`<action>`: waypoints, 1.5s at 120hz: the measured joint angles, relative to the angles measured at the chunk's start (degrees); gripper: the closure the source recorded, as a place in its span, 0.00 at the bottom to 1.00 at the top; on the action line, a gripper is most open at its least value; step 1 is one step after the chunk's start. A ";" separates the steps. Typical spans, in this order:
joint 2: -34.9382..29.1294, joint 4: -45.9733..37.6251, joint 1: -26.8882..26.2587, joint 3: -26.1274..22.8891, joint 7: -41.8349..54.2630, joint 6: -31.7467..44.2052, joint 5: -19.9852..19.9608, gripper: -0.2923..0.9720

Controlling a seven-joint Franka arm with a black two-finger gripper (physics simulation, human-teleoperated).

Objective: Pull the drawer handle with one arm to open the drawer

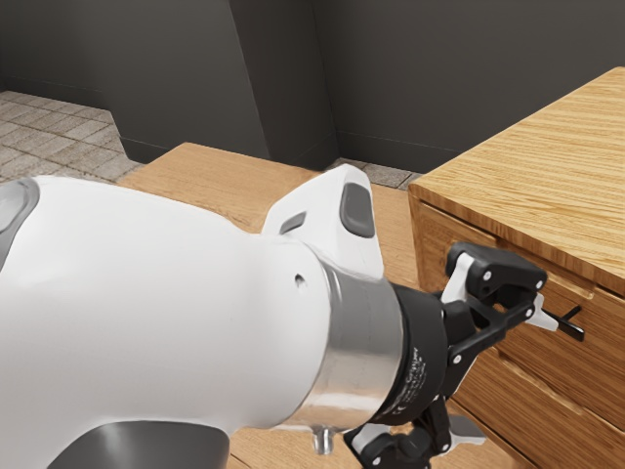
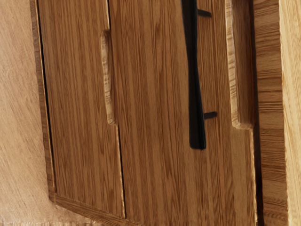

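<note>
The white arm [image 1: 176, 322] fills the exterior view's lower left. Its gripper [image 1: 498, 337] gapes open, empty, near the drawer handle [image 1: 564, 323].

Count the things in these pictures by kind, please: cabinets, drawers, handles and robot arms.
cabinet: 1
drawers: 2, the upper drawer and the lower drawer
black handle: 1
robot arm: 1
Total: 5
</note>
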 joint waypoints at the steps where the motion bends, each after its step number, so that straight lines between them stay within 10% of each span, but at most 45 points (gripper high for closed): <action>1: 0.00 0.07 -0.02 -0.09 -0.03 0.05 -0.01 0.23; 180: 12.07 0.82 5.71 -3.16 -1.56 4.80 5.87 0.23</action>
